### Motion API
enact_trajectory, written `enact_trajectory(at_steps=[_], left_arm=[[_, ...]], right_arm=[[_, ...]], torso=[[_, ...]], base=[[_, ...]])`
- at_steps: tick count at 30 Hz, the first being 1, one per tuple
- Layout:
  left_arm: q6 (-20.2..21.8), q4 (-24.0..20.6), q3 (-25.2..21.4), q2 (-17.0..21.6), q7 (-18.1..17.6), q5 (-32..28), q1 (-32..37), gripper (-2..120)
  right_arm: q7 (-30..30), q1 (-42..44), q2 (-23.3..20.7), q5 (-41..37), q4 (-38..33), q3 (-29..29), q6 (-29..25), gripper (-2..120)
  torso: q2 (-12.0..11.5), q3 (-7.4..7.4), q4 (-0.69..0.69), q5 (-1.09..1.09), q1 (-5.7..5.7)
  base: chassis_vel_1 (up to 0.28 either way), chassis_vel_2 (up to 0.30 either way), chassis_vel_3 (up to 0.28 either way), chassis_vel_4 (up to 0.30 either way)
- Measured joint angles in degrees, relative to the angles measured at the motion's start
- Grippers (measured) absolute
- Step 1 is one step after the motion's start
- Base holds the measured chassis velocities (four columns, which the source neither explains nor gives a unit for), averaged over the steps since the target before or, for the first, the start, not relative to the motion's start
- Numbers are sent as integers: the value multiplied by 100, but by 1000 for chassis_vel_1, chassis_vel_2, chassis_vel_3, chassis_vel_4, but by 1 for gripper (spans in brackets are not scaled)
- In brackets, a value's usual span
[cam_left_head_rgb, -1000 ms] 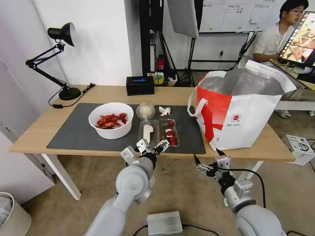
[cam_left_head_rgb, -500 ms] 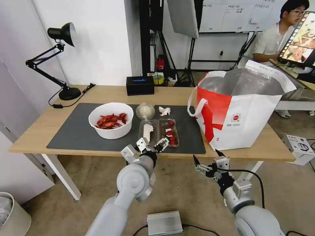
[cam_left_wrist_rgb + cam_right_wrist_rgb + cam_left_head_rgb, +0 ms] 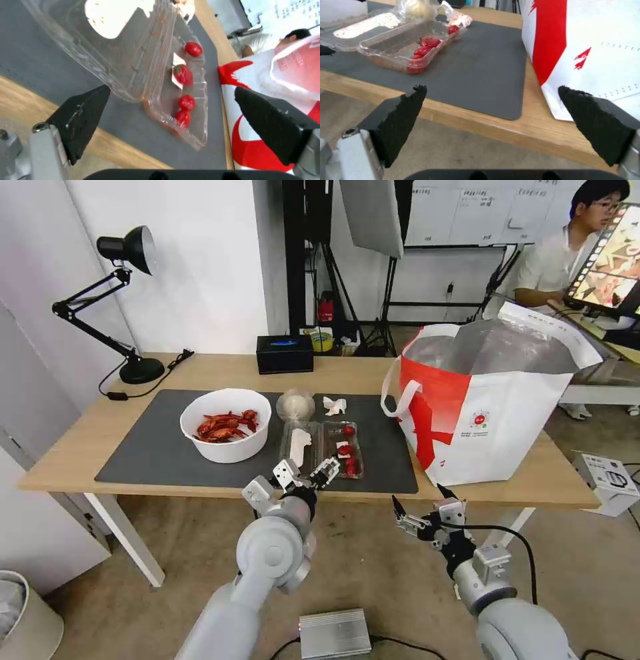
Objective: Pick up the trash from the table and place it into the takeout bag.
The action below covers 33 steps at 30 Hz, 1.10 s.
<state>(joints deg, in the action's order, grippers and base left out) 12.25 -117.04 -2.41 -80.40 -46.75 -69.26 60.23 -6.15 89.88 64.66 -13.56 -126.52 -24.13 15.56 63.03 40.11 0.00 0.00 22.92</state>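
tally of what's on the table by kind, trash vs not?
Trash: 4: bowl, clear tray, knotted bag, tissue
Takeout bag: 1
Tissue box: 1
Desk lamp: 1
Mat: 1
Total: 8

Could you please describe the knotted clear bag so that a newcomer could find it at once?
On the dark grey mat, look between the white bowl and the crumpled tissue. The knotted clear bag is the round, see-through bundle there.
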Motion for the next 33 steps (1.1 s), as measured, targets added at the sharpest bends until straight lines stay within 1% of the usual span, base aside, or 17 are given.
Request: enact_trajectory(at_steps=[12,17,22,24,25,26,33], left_arm=[[-181,-225,-50,104,203,286,165,100],[-294,-231,-65,126,303,405,166,100],[-515,-215,-113,133,463,494,173,100],[-515,-215,-113,133,463,494,173,100],[-634,-238,-115,140,596,533,209,100],[-675,-255,-115,141,647,541,215,100],[-776,-309,-105,157,823,559,218,100]], right_arm=[[0,22,32,62,3,80,-1,100],[0,32,34,75,3,95,-1,100],[0,43,44,87,-8,101,-1,100],[0,43,44,87,-8,101,-1,100],[0,51,47,89,-14,101,-2,100],[0,54,48,90,-15,101,-4,100],[1,60,61,99,-16,101,-7,100]], torso=[[0,0,0,0,0],[0,0,0,0,0],[0,0,0,0,0],[0,0,0,0,0],[0,0,0,0,0],[0,0,0,0,0],[0,0,0,0,0]], base=[[0,0,0,0],[0,0,0,0],[0,0,0,0],[0,0,0,0],[0,0,0,0],[0,0,0,0],[0,0,0,0]])
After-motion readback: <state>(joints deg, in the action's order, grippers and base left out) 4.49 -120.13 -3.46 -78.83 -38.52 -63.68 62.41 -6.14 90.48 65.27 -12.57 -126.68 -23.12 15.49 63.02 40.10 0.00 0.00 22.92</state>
